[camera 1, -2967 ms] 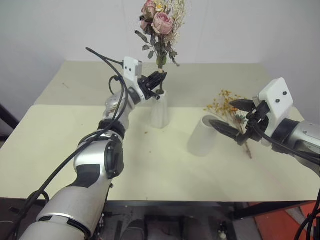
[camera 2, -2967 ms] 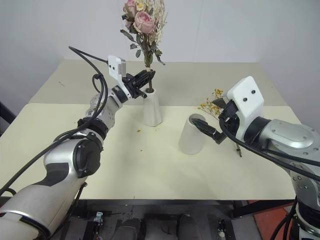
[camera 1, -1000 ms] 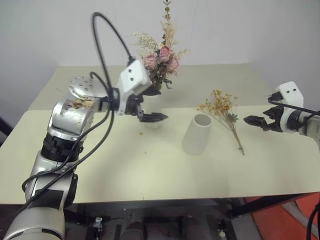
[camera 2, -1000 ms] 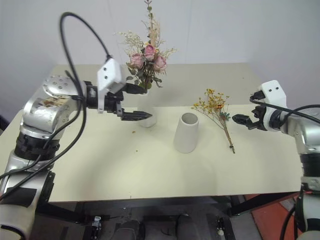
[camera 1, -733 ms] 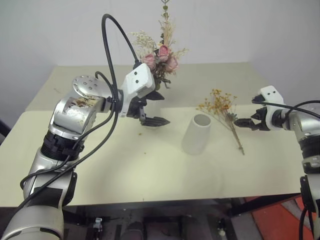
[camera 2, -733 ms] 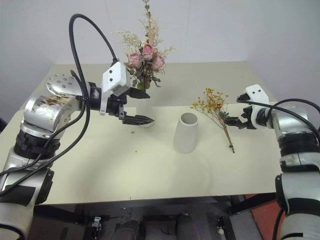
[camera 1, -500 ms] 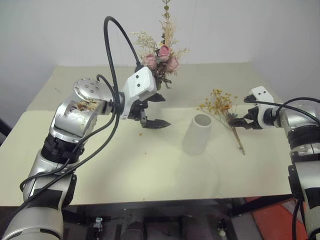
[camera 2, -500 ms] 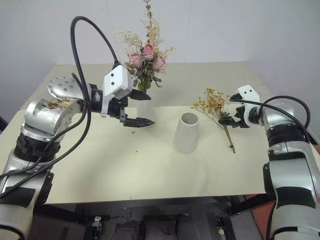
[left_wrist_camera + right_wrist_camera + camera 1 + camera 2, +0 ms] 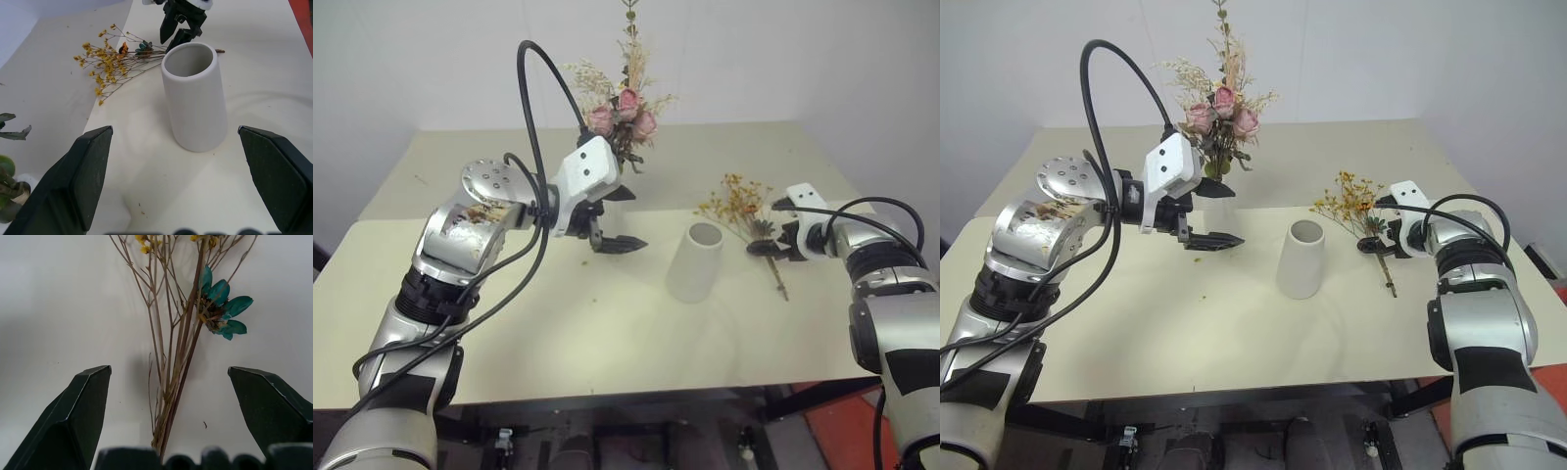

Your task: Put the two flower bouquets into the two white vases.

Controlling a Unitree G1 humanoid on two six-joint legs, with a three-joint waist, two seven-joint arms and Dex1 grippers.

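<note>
The pink rose bouquet (image 9: 625, 108) stands upright in the slim white vase (image 9: 1221, 209), which is mostly hidden behind my left gripper (image 9: 625, 217). That gripper hangs open and holds nothing. The wider white vase (image 9: 695, 262) stands upright at mid table with nothing in its mouth (image 9: 188, 59). To its right the yellow bouquet (image 9: 742, 204) lies flat on the table, blossoms toward the back. My right gripper (image 9: 168, 371) is open and low over the table, with the bouquet's thin brown stems (image 9: 177, 357) between its fingers (image 9: 83, 411).
The cream table (image 9: 607, 343) has a seam running across behind the vases. Small crumbs (image 9: 597, 284) lie left of the wide vase. A white wall rises behind the table, and its front edge is close to me.
My right gripper has moved left and down, from beside the yellow bouquet to astride its stems. The left gripper, having let go of the roses earlier, has stayed open in place.
</note>
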